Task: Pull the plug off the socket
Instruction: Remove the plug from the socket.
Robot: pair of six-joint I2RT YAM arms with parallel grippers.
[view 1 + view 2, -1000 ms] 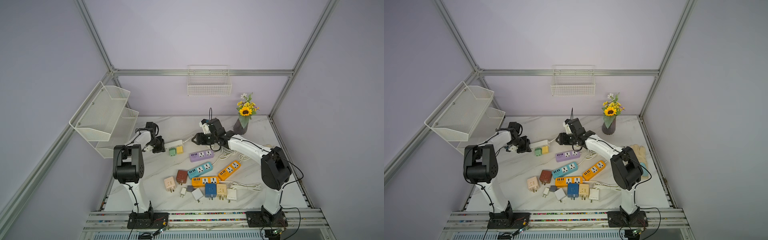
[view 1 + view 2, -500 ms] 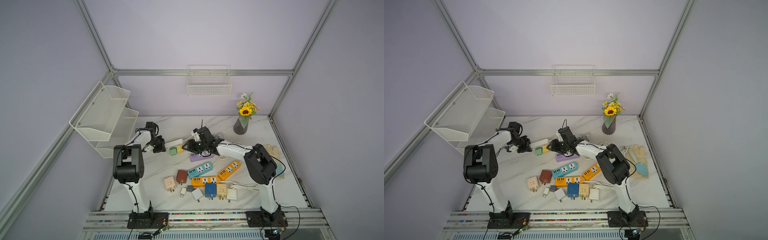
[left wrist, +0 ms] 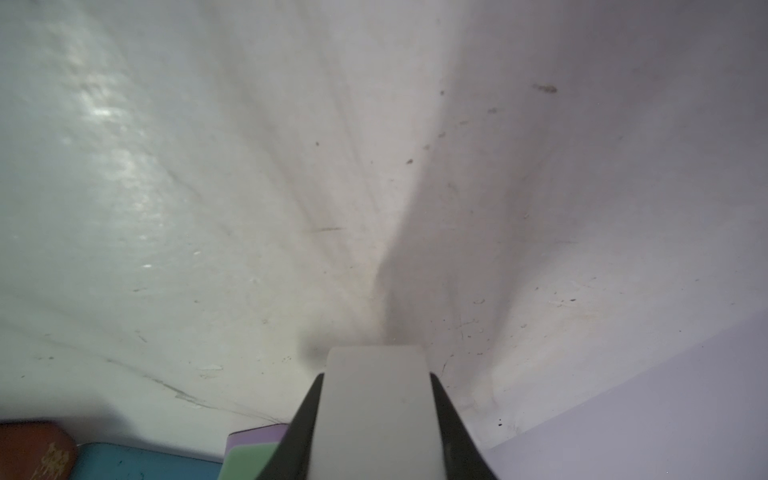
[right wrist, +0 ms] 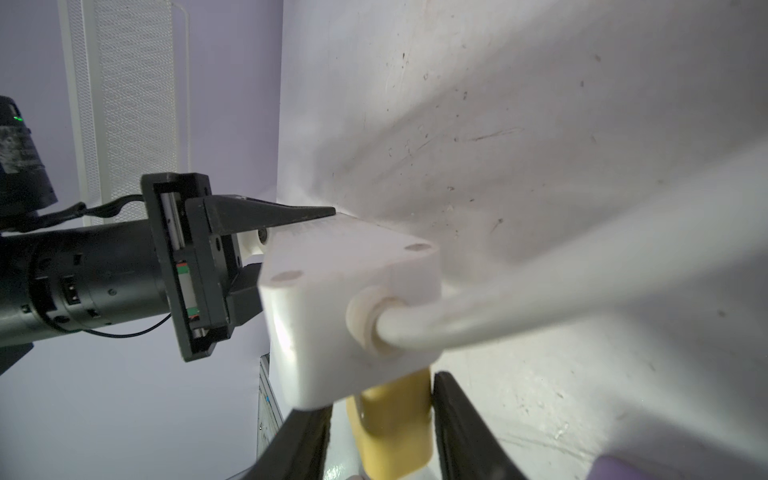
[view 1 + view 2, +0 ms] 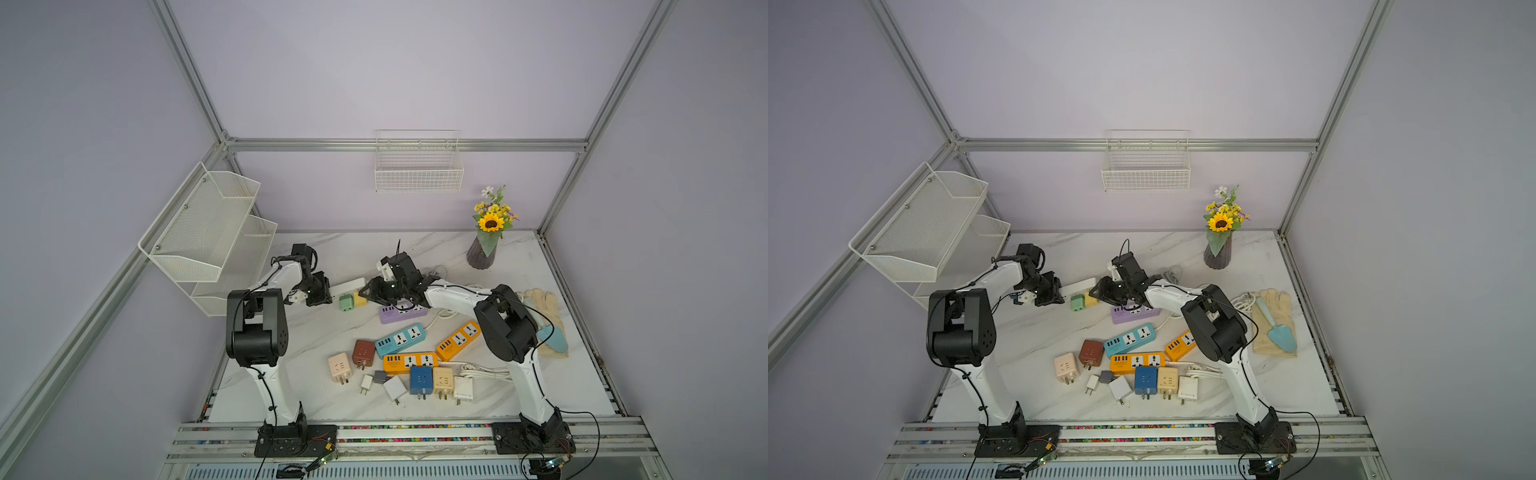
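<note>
R gripper [image 4: 382, 399] straddles squat yellow plastic plug [image 4: 390, 428], fingers a sliver off clamping; white rectangular power strip [image 4: 349, 291] sits just past fingertips, clenched by L gripper [image 3: 376, 415]. Pull likely wrist-ward.

The left arm [image 5: 286, 274] and the right arm [image 5: 453, 297] both stretch forward and low, with their hands facing each other. The left hand [image 5: 326, 293] is clamped on the end of a white socket strip [image 5: 349, 286]. The right hand [image 4: 386, 415] holds its two fingers on both sides of a yellow plug [image 4: 390, 424]; one finger is not quite touching it.
</note>
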